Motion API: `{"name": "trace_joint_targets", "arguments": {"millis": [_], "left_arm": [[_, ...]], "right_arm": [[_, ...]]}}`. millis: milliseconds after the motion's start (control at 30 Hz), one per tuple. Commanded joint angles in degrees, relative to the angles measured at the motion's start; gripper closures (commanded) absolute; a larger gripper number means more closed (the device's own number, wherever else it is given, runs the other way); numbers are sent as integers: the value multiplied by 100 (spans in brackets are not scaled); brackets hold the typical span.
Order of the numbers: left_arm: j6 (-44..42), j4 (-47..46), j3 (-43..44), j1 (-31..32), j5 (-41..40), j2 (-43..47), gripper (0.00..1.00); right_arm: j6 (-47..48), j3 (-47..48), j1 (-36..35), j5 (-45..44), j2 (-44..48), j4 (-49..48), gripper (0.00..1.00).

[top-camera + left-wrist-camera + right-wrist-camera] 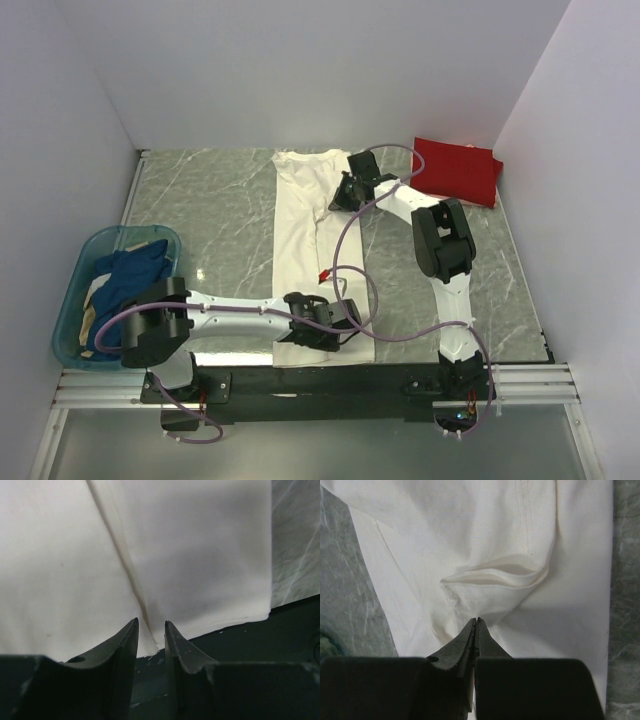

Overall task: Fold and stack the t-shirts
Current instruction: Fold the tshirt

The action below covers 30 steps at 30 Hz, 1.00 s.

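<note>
A cream-white t-shirt [300, 230] lies folded lengthwise as a long strip down the middle of the table. My left gripper [335, 322] is at its near hem. In the left wrist view [151, 622] the jaws stand a little apart astride the fold edge of the shirt [200, 555]. My right gripper [340, 195] is at the shirt's far end. In the right wrist view [476, 620] its tips are shut together on the cloth [485, 530], which puckers just ahead of them. A folded red t-shirt [457, 170] lies at the back right.
A teal basket [75, 290] at the left edge holds a dark blue shirt [130, 275] and some tan cloth. The table [200, 200] is grey marble. A black strip [250, 645] runs along its near edge, just under the hem. White walls close in the back and sides.
</note>
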<state>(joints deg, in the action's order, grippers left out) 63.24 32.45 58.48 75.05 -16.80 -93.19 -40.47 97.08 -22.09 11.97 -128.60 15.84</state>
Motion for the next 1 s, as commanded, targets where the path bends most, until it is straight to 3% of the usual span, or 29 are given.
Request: {"name": "trace_joint_targets", "arguments": {"millis": [0, 467, 800, 967], "left_arm": [[346, 332, 6, 185, -95, -68, 67], [557, 534, 58, 590, -104, -305, 70], [803, 868, 59, 713, -307, -51, 99], [900, 772, -135, 748, -272, 239, 99]], "right_arm": [[-14, 119, 20, 25, 458, -133, 100], [-49, 92, 29, 95, 405, -204, 100], [13, 145, 29, 87, 405, -177, 100], [30, 268, 29, 52, 388, -125, 100]]}}
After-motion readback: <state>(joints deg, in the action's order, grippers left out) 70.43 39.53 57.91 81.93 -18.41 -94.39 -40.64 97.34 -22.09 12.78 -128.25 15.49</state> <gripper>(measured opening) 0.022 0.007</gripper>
